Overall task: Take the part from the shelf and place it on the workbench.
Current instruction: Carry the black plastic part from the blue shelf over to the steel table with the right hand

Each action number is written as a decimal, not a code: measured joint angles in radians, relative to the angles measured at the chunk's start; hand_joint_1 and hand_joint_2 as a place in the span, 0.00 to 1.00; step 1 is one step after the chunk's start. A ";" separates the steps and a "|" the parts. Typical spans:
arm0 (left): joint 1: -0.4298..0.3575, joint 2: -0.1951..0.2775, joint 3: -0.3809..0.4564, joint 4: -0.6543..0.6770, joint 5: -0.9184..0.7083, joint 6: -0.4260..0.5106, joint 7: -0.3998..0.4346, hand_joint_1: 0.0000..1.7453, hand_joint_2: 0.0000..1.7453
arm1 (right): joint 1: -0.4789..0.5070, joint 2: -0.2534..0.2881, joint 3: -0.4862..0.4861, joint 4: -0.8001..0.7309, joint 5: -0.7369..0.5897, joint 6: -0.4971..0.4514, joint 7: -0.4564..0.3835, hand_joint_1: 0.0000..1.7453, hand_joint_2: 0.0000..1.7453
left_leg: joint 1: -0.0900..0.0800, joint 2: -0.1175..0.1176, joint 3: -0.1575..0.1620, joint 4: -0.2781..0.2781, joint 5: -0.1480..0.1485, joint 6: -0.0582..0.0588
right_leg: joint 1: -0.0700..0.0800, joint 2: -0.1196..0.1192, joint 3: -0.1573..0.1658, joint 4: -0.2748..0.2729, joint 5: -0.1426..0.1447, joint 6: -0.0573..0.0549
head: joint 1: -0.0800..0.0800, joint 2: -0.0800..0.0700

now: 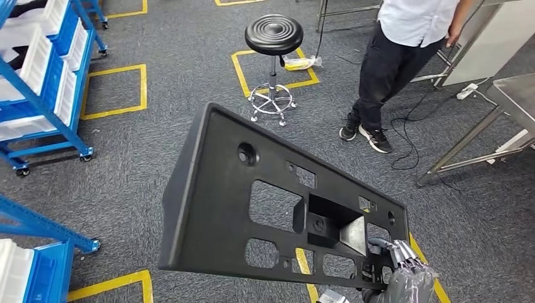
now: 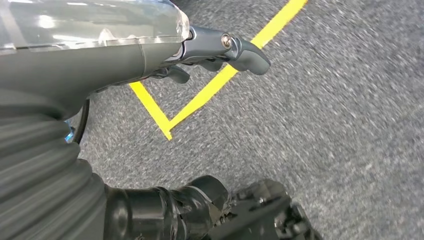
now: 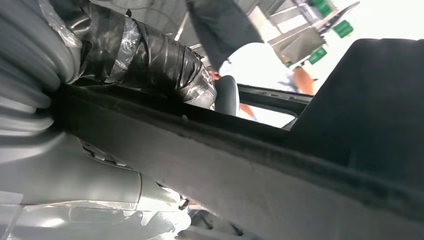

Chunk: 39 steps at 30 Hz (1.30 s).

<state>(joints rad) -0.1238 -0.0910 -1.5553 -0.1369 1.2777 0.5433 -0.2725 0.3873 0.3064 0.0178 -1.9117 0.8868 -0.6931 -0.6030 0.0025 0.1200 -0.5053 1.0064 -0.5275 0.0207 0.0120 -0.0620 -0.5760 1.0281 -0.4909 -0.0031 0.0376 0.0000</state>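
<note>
The part (image 1: 221, 189) is a large flat black plastic panel with several cut-outs. It hangs tilted in the air over the carpet in the head view. My right hand (image 1: 404, 274) grips its lower right corner, fingers hooked through a cut-out. In the right wrist view the panel's dark edge (image 3: 280, 165) runs across the picture, with my right hand's taped thumb (image 3: 150, 60) over it. My left hand (image 2: 220, 50) hangs above the grey carpet with its fingers apart and nothing in them. The steel workbench (image 1: 514, 95) stands at the far right.
Blue shelf racks (image 1: 44, 82) with white bins stand at the left. A black round stool (image 1: 273, 38) stands ahead on the carpet. A person (image 1: 404, 57) in a white shirt stands beside the workbench, with cables (image 1: 410, 136) on the floor. Yellow tape (image 2: 200, 97) marks the carpet.
</note>
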 joint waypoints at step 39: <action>0.005 0.003 0.000 0.001 0.005 -0.033 -0.053 0.00 1.00 | 0.010 0.017 -0.036 -0.003 -0.001 0.000 0.000 0.95 1.00 | 0.014 -0.113 -0.147 0.287 -0.110 -0.025 | -0.020 0.096 0.016 -0.021 0.011 -0.017 | 0.001 0.000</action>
<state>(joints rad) -0.1187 -0.0878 -1.5553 -0.1357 1.2829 0.5108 -0.3260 0.3973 0.3235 -0.0177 -1.9147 0.8860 -0.6933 -0.6034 0.0163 0.0068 -0.6525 1.2931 -0.6379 -0.0042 -0.0076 0.0340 -0.5604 1.0066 -0.4803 -0.0204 0.0389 0.0000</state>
